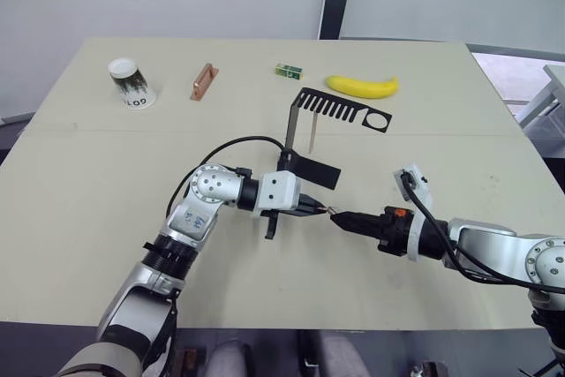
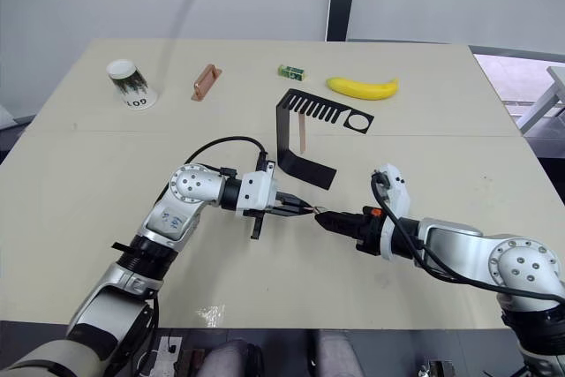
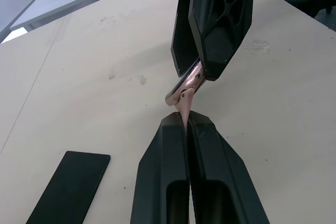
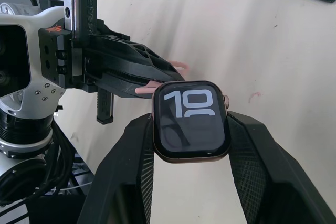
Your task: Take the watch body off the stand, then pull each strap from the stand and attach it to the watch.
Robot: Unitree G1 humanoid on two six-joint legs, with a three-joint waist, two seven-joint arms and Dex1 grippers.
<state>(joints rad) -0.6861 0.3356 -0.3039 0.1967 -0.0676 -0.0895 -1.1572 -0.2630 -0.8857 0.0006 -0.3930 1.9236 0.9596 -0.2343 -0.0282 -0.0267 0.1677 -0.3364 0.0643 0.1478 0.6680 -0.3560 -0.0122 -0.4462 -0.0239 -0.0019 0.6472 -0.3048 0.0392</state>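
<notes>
- Right gripper (image 4: 190,129) clamps the watch body (image 4: 190,120), screen up, in front of the stand (image 1: 305,143).
- Left gripper (image 3: 186,121) pinches one strap (image 3: 185,109), end against the body's edge, apparently for attachment.

1. Stand (image 1: 311,134): upright just behind the left claw (image 1: 320,209), its flat foot beside that claw; blocks passage behind.
2. Right claw (image 1: 337,215): meets the left tip to tip; no gap between.
3. Surface (image 1: 88,218): bare in front of both claws.
</notes>
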